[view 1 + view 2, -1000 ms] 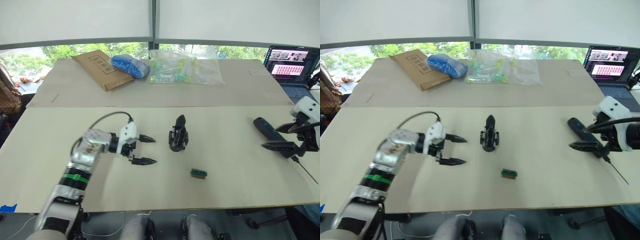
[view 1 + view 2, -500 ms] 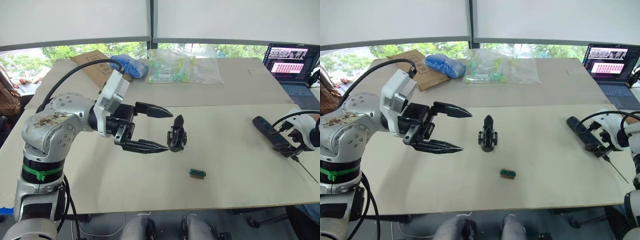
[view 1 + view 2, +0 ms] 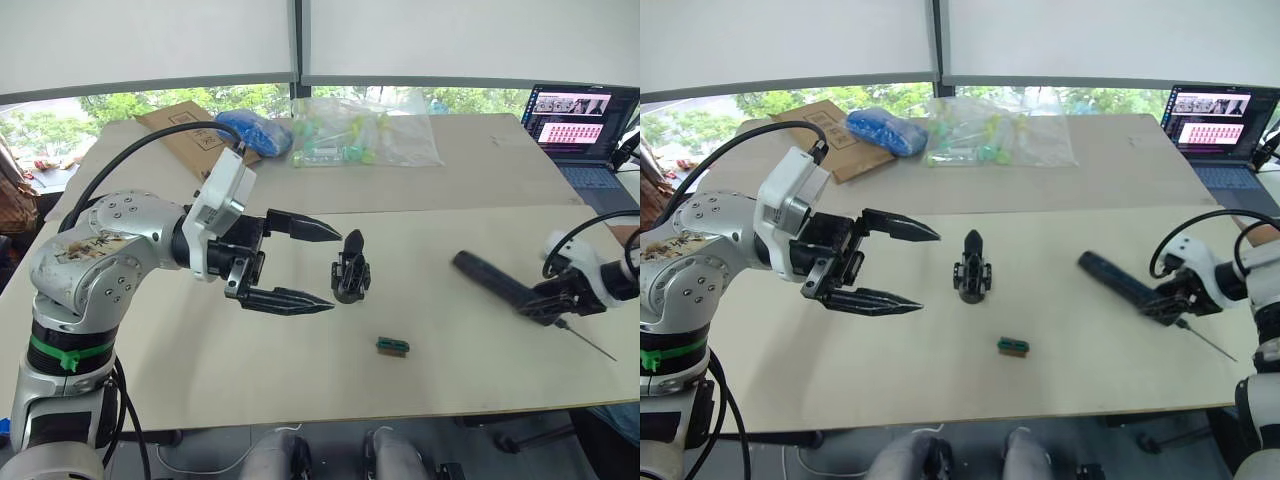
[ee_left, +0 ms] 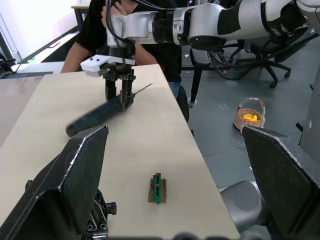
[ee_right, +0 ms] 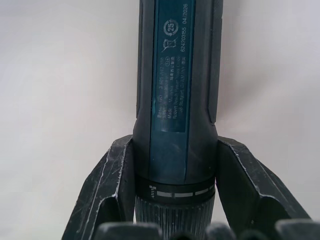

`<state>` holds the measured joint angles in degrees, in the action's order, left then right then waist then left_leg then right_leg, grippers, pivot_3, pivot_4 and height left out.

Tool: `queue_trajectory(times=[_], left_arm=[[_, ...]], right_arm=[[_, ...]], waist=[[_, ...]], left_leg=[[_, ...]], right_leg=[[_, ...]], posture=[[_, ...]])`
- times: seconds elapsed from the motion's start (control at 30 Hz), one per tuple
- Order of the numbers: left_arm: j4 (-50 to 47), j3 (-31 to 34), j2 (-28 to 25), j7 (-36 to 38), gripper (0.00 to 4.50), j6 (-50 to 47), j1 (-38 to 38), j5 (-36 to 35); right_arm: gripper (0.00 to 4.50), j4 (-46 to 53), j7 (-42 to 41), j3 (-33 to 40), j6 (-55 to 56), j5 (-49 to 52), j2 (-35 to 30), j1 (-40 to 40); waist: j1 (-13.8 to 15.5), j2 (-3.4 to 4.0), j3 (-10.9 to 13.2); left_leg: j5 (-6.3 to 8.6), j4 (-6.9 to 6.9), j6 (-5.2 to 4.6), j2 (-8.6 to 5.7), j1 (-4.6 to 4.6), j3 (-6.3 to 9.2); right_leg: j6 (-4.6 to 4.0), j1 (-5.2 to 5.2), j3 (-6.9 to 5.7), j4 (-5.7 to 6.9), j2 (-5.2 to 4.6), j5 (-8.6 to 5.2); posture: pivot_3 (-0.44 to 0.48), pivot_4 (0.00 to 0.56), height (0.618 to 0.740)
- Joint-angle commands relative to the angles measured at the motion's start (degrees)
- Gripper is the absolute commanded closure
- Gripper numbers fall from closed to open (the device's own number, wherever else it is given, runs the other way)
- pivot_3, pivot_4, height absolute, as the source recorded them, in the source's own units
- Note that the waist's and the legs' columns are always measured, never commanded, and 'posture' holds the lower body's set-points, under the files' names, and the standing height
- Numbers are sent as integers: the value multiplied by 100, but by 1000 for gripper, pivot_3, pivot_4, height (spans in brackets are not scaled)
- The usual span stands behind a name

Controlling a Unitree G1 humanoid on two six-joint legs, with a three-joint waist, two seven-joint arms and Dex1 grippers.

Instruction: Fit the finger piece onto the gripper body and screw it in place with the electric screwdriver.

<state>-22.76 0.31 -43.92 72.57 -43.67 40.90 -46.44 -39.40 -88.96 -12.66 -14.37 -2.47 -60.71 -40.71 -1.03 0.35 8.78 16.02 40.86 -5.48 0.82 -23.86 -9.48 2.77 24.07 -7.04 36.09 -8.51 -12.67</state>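
The gripper body (image 3: 351,268) stands upright mid-table with one pointed black finger up. My left gripper (image 3: 334,267) is open, its fingertips just left of the body, one behind and one in front. The electric screwdriver (image 3: 490,280) lies slanted at the right, thick handle end toward the middle and thin bit (image 3: 590,345) toward the table's right edge. My right gripper (image 3: 541,303) is shut on it near the bit end; its fingers (image 5: 107,185) clamp the collar. The finger piece is on the gripper body.
A small green block (image 3: 393,346) lies in front of the gripper body. At the back are a brown envelope (image 3: 185,135), a blue bag (image 3: 255,130) and a clear plastic bag (image 3: 365,130). A laptop (image 3: 580,120) is at the back right. A seated person (image 4: 100,30) is at the right of the table.
My left arm rose and swung right, bringing its open fingers up to the gripper body. My right gripper shut on the screwdriver and carried it left toward the middle.
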Motion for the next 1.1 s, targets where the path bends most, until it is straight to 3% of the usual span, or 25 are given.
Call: queue_trajectory(times=[0.03, 0.07, 0.13, 0.27, 0.4, 0.63, 0.9, 1.0, 1.1], left_arm=[[-95, -39, -117, 163, 0, 194, 34, 46], [-93, -84, -137, 226, 0, 233, 31, 78], [-87, -165, -185, 335, 0, 318, 7, 149], [-100, -289, -295, 542, 0, 489, -87, 293], [-136, -350, -315, 606, 0, 572, -164, 353], [-116, -583, -270, 680, 0, 851, -237, 612], [34, -667, -236, 696, 0, 911, -152, 686], [104, -731, -235, 753, 0, 947, -157, 748], [269, -830, -198, 804, 0, 956, -147, 837]], right_arm=[[2621, 785, 56, 87, 129, -81, -237, 228], [2621, 861, 130, 17, 34, -190, -235, 252], [1554, 1027, 35, -112, -293, -344, -299, 267], [227, 1482, -122, -321, -987, -615, -487, 265], [227, 1771, -196, -444, -1610, -671, -475, 221], [227, 1901, 199, -705, -2222, -778, 142, 82], [2597, 2015, 279, -690, -1373, -886, -108, 371], [2597, 2280, 281, -298, -980, -628, -367, 500], [2597, 2880, 305, 617, -599, 149, -523, 886]], waist=[[35, 0, 0], [49, 0, 1], [50, 1, 1], [34, 0, 0], [17, 0, 0], [14, -3, -1], [28, -9, -4], [45, -8, -3], [70, -5, -1]], left_leg=[[0, 2, 0, -1, 0, 0], [0, 6, 0, -1, 0, 0], [0, 9, 0, -4, 0, 0], [1, 6, 1, -3, 0, 1], [0, 6, 2, 1, 0, 1], [0, 8, 2, 1, 1, 1], [0, 9, 2, 1, 2, 3], [0, 8, 2, -1, 2, 3], [0, 6, 2, -2, -2, 2]], right_leg=[[0, -1, 0, 2, -2, 0], [0, -1, 0, 2, -3, 0], [0, -3, 0, 2, -7, 0], [-2, 0, -1, 2, -6, -1], [-6, 2, -1, 5, -1, -3], [-6, -1, -3, 5, -1, -2], [-6, -6, -5, 3, -1, -3], [-5, -4, -5, 4, -1, -3], [-5, 1, -5, 2, -2, -3]], posture=[[0, 150, 732], [0, 150, 732], [0, 150, 732], [0, 150, 732], [0, 150, 732], [0, 150, 732], [0, 150, 732], [0, 150, 732], [0, 150, 732]])
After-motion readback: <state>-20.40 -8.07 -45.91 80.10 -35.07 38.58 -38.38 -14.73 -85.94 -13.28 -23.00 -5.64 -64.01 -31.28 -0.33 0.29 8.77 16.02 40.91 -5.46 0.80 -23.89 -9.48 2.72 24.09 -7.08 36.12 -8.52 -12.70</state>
